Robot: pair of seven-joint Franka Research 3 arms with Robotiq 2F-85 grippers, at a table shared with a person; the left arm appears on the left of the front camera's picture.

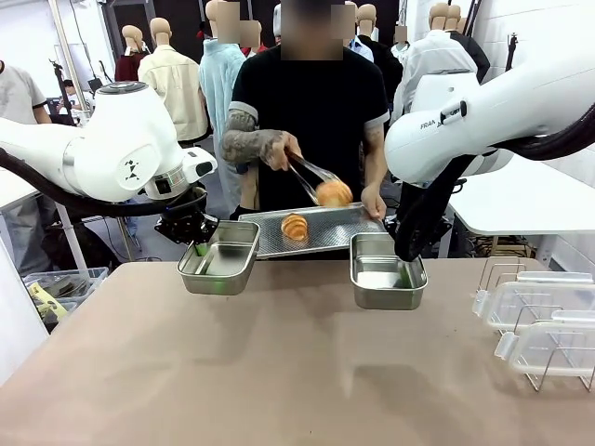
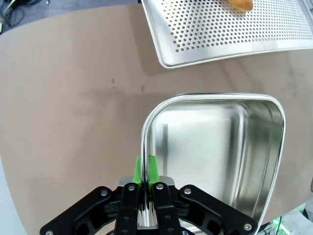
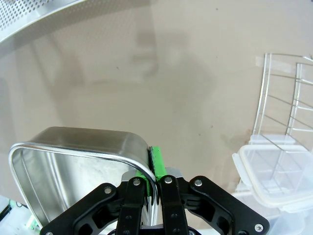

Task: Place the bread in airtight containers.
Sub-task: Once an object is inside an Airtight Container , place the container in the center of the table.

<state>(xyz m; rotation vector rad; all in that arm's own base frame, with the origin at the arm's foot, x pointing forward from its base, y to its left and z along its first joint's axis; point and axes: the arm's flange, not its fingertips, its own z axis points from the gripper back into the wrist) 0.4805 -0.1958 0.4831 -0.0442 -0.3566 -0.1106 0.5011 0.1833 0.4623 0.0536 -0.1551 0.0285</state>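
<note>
Brown desk [image 1: 279, 372] lies nearest the front camera; at its right edge a stack of clear plastic lids [image 1: 535, 311] leans in a wire rack [image 1: 495, 269]. Farther back two steel tins stand well apart; the left tin [image 1: 220, 260] sits at the picture's left and the right tin [image 1: 386, 274] just right of the middle, and each shows bare steel inside.

The left tool [image 1: 200, 248] is closed on the left tin's far-left rim; in the left wrist view the left tool [image 2: 145, 169] has its green pads pressed on either side of the thin edge of the left tin [image 2: 215, 147]. The right tool [image 1: 410, 272] clamps the right tin's right wall; in the right wrist view the right tool [image 3: 150, 169] has one pad outside and one inside the rolled rim of the right tin [image 3: 73, 166], with the lids [image 3: 274, 171] and rack [image 3: 283, 98] beside it.

Behind the tins lies a perforated tray [image 1: 344, 228], seen also in the left wrist view [image 2: 220, 34] and the right wrist view [image 3: 29, 19]. One croissant [image 1: 295, 226] rests on the tray; a second croissant [image 1: 333, 193] is held above the tray in tongs [image 1: 307, 172]. The person's hand [image 1: 279, 147] grips the tongs; the other hand [image 1: 374, 203] rests on the tray's right end.
</note>
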